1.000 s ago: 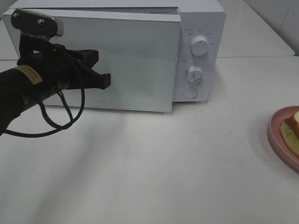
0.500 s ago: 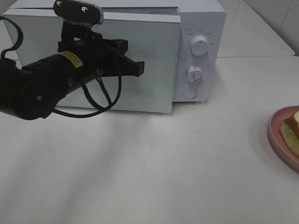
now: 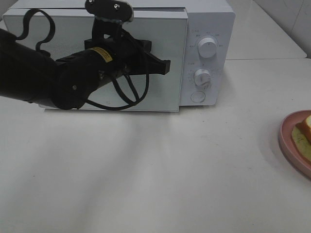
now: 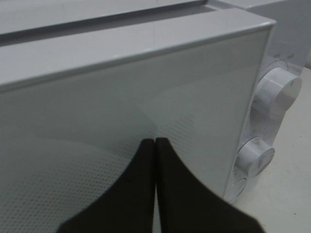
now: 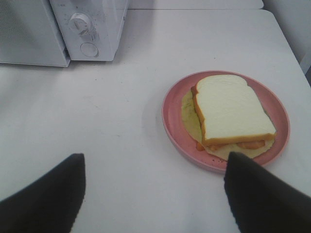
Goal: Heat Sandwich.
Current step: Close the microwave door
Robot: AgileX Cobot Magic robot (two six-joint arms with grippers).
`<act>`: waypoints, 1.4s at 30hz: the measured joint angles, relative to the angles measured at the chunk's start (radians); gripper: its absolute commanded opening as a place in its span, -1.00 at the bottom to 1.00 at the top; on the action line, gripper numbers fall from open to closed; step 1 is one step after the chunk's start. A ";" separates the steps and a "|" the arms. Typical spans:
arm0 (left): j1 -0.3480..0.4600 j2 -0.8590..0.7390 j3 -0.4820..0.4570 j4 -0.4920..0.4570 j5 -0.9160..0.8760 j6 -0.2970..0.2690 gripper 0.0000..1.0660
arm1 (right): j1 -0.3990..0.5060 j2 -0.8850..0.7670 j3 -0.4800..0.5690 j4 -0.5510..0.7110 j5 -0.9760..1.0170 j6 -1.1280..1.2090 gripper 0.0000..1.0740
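Observation:
The sandwich (image 5: 233,111), white bread with a tan crust over pale filling, lies on a round pink plate (image 5: 171,114); in the exterior high view only its edge (image 3: 305,127) shows at the far right on the plate (image 3: 286,138). My right gripper (image 5: 154,187) hovers open above the table, short of the plate, with nothing between its fingers. A white microwave (image 3: 209,19) stands at the back with its door (image 3: 167,34) slightly open. My left gripper (image 3: 166,66) is shut and empty, its tips (image 4: 154,145) close to the door's right part, near the knobs.
Two round knobs (image 3: 208,48) (image 3: 202,77) and a round button (image 3: 198,97) sit on the microwave's control panel. The white tabletop (image 3: 160,170) spreads in front. A tiled wall corner shows at the back right.
My left arm has swung up and to the right across the microwave door, its shut tips now near the door's right edge. The plate and sandwich have not moved.

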 measured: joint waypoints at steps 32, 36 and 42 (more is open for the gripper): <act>-0.006 0.066 -0.140 -0.028 0.110 0.088 -1.00 | 0.000 0.000 0.000 0.000 0.000 0.000 0.42; 0.005 0.018 -0.067 -0.055 0.080 0.087 -1.00 | 0.000 0.000 0.000 0.000 0.000 0.000 0.42; -0.005 -0.041 0.036 -0.067 0.038 0.087 -1.00 | 0.000 0.000 0.000 0.000 0.000 0.000 0.42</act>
